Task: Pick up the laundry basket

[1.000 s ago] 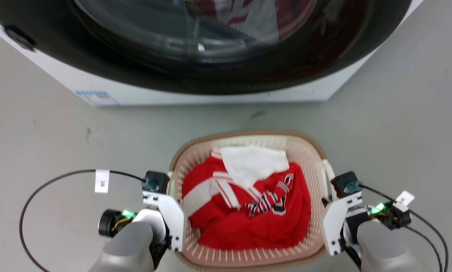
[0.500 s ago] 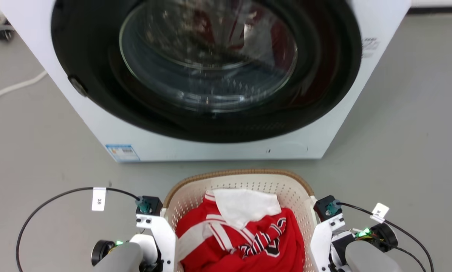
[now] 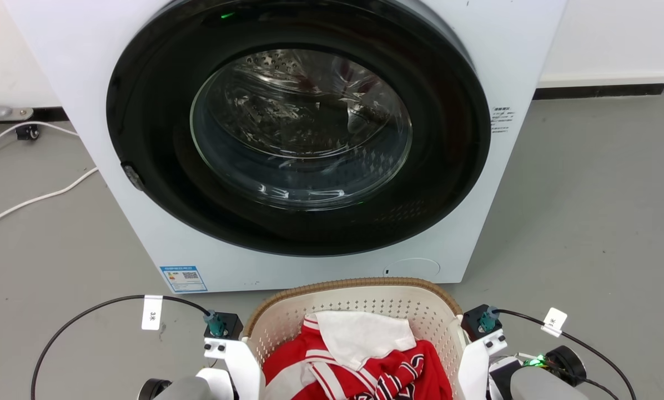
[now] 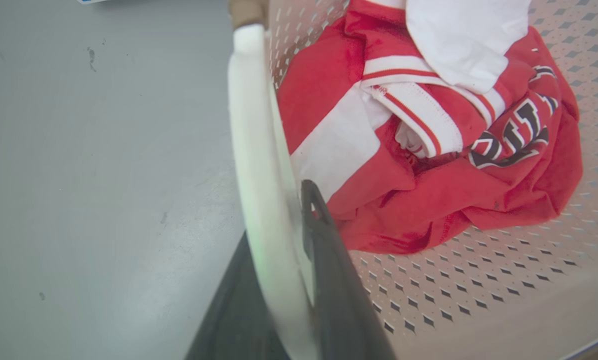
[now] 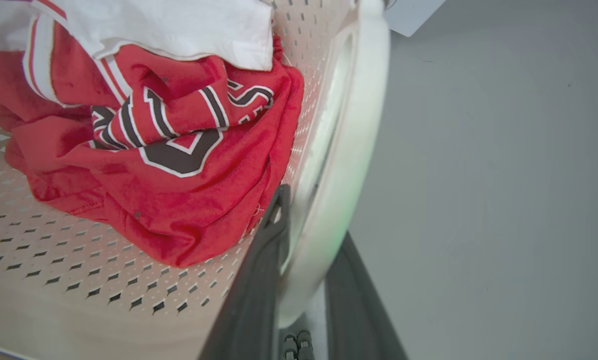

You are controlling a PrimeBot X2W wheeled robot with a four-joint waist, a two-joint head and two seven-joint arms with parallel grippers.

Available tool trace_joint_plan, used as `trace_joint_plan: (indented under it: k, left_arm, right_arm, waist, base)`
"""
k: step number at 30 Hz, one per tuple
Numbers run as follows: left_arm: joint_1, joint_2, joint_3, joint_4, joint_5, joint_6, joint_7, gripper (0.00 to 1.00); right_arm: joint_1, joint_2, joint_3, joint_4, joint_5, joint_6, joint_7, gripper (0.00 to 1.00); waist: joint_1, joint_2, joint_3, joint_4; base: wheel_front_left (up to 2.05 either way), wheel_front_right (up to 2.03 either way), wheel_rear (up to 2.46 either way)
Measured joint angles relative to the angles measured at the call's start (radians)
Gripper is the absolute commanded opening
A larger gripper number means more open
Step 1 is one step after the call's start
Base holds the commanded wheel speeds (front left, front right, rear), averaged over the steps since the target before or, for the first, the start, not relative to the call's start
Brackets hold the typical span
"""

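The laundry basket (image 3: pixel 360 288), cream perforated plastic with a brown woven-look rim, sits at the bottom centre of the head view, just in front of the washing machine. It holds a red garment (image 4: pixel 429 200) with white stripes and a white cloth (image 5: pixel 179 25) on top. My left gripper (image 4: pixel 279 260) is shut on the basket's white left handle (image 4: pixel 251 150), one dark finger inside the wall and one outside. My right gripper (image 5: pixel 309 260) is shut on the white right handle (image 5: pixel 349 150) the same way. Both wrist housings flank the basket in the head view.
A white front-loading washing machine (image 3: pixel 532 50) with a dark round door (image 3: pixel 298 128) stands close behind the basket. Grey floor (image 3: pixel 598 222) lies on both sides. White cables (image 3: pixel 26 200) trail on the floor at the far left, and black cables loop from both wrists.
The head camera has swung up, so the whole washing machine door now shows and the basket sits at the bottom edge. Both grippers stay clamped on the handles.
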State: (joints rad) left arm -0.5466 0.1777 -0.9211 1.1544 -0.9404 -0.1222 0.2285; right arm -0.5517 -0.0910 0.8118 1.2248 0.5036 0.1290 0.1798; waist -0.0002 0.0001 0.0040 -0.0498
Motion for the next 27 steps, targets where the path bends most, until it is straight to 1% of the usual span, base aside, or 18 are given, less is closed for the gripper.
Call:
trace_joint_plan:
  k: [12, 27]
  left_arm:
    - [0.004, -0.002, -0.052, 0.003, -0.068, 0.0, 0.037, 0.0]
    - [0.004, 0.007, -0.107, 0.006, -0.124, 0.0, 0.035, 0.0]
  right_arm:
    - [0.001, -0.026, 0.102, -0.009, 0.109, 0.0, 0.025, 0.0]
    - [-0.001, -0.033, 0.196, -0.004, 0.203, 0.0, 0.023, 0.0]
  waist:
    - [0.0001, 0.0, -0.023, -0.017]
    - [0.0002, 0.0, -0.029, -0.019]
  base:
    - [0.0, 0.0, 0.0]
    - [0.0, 0.0, 0.0]
